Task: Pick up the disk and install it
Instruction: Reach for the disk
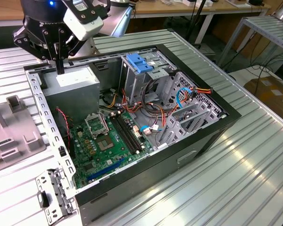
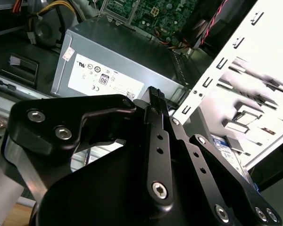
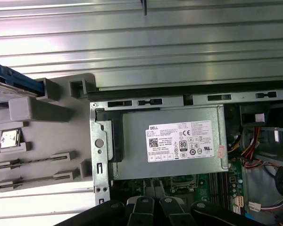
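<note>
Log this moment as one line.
gripper shut, empty | above power supply | disk on grey holder outside case | not yet picked

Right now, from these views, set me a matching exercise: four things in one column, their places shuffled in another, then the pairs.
1 disk
2 gripper
3 blue latch
4 motherboard

A on the floor of the case
B on the drive cage
C over the grey power supply
D on the grey holder outside the case

Pairs: 1-D, 2-C, 3-B, 4-A
</note>
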